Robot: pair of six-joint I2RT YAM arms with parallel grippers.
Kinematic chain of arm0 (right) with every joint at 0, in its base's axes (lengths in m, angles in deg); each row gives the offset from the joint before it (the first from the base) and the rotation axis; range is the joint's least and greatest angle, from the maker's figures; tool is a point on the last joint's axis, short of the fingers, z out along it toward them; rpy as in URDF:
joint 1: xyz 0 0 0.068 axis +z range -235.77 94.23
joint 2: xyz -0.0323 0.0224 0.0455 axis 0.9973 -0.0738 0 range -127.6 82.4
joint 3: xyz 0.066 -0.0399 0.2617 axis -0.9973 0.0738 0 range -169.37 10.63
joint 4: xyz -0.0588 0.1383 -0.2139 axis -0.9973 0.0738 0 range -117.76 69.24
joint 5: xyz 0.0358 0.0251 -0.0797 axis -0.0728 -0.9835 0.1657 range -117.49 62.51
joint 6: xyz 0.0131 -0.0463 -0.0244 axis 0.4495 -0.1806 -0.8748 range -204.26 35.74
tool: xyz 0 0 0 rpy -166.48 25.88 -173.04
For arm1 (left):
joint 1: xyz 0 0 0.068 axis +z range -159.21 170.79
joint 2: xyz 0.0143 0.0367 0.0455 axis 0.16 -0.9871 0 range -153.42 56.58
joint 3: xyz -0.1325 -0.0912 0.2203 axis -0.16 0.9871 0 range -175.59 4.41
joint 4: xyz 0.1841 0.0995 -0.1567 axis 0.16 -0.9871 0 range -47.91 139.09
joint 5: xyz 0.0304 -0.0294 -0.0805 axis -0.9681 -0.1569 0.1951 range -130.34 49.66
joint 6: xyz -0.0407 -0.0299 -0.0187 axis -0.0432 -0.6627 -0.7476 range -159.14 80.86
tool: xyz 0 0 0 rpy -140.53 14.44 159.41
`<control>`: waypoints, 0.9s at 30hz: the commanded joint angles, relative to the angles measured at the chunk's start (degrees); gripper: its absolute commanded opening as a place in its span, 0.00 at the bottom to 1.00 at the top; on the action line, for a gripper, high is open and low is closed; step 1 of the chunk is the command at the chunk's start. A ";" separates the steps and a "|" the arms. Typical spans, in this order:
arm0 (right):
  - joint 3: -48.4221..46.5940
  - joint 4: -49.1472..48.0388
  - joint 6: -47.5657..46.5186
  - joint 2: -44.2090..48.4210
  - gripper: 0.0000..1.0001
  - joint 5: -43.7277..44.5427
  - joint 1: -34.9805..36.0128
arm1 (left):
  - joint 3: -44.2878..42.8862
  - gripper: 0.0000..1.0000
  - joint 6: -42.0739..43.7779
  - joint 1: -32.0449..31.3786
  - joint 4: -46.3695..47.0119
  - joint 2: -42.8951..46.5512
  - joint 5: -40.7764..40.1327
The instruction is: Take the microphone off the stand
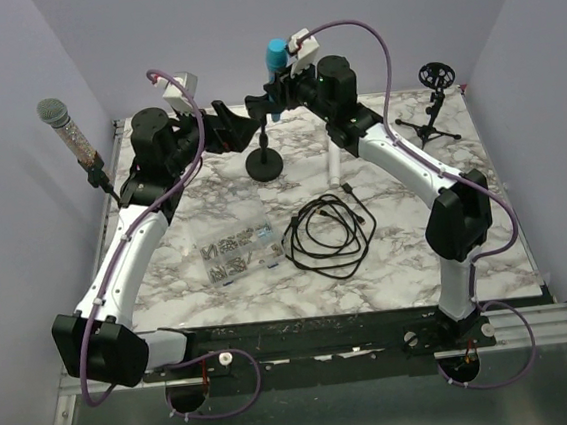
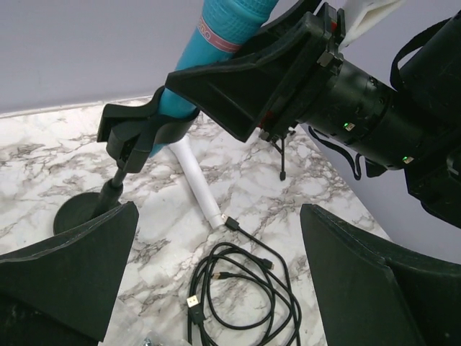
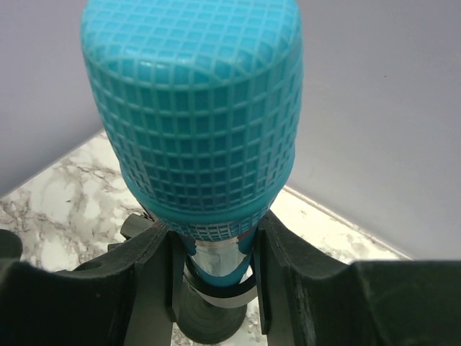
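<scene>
At upper centre of the top view, the turquoise microphone point(image 1: 277, 57) sits in the clip of the black stand point(image 1: 264, 162). Its head is a moulded grid mesh, and the lettering on its pink band is illegible. Right gripper point(image 3: 213, 261) pinches its neck. Left gripper point(image 2: 216, 288) is spread wide near the stand.

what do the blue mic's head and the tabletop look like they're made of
Mic head: teal grid-pattern mesh, matte; painted metal or moulded plastic, cannot tell which. Table: white with grey veins, marble look; smooth with little glare, possibly a printed laminate rather than stone.
</scene>
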 commanded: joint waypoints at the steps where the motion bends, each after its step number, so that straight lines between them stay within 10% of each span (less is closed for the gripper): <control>1: -3.74 4.38 3.73 0.74 0.01 -3.49 0.24 | -2.00 0.99 2.37 0.42 2.28 -0.72 -2.05; 17: -11.56 11.20 -1.28 -3.72 0.01 -8.58 -0.74 | -4.37 0.99 15.90 3.85 6.78 -9.60 16.07; 27: -12.35 12.81 -2.32 -4.56 0.01 -8.41 -0.75 | -7.57 0.99 22.26 3.52 5.67 -17.03 14.19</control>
